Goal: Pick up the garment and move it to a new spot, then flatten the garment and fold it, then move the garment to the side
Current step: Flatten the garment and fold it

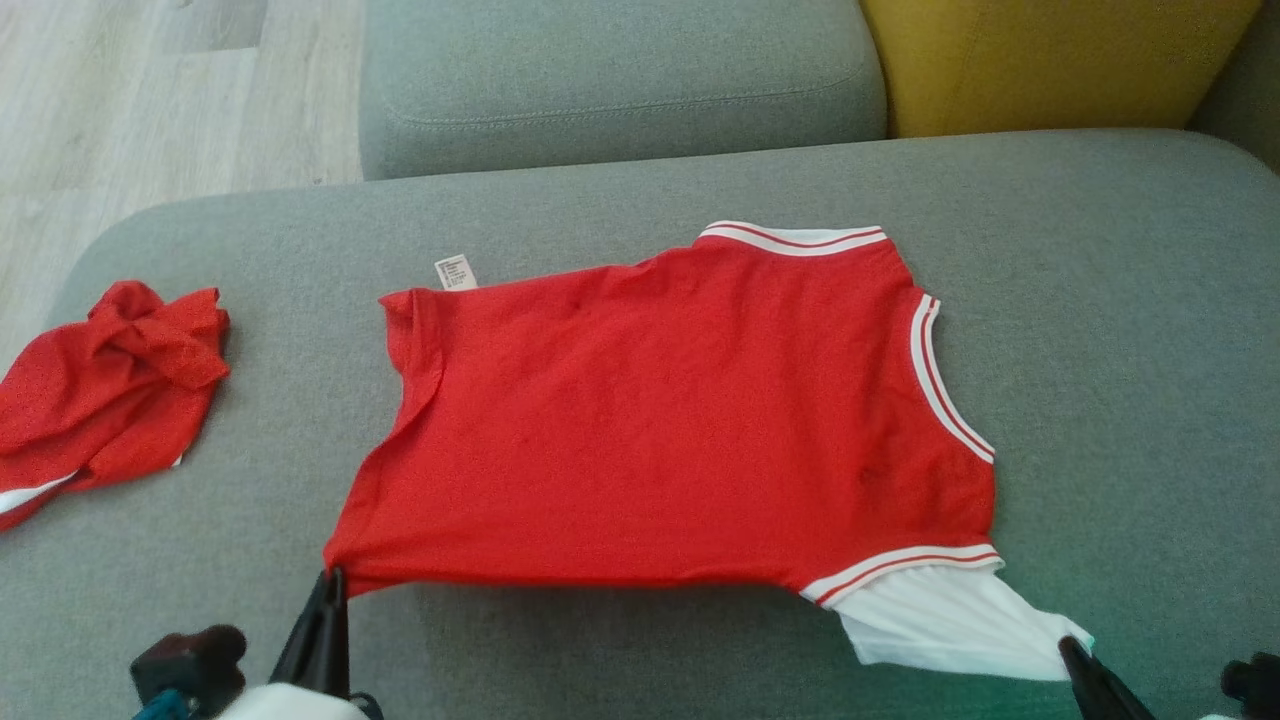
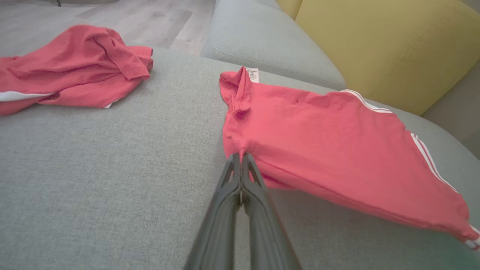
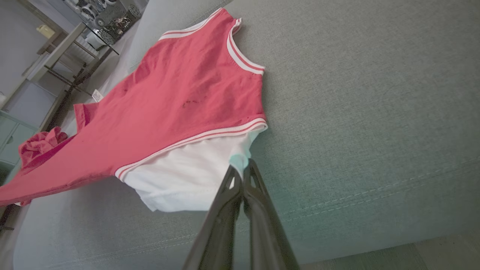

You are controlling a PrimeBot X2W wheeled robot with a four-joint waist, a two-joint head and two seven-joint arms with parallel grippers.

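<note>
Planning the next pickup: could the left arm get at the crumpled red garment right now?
Probably not. Bare cushion separates the left claw from the crumpled garment, but the claw is shut on a corner of the spread garment and must release first.

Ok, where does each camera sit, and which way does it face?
Head view: on the robot's head, facing forward and down at the red jersey with white striped trim on the grey fabric sofa seat; left gripper lower left, right gripper lower right.
Left wrist view: on the left wrist, looking along its shut fingers at the pinched red corner.
Right wrist view: on the right wrist, along its shut fingers at the pinched white sleeve.
Shared: both wrist views show the jersey.
</note>
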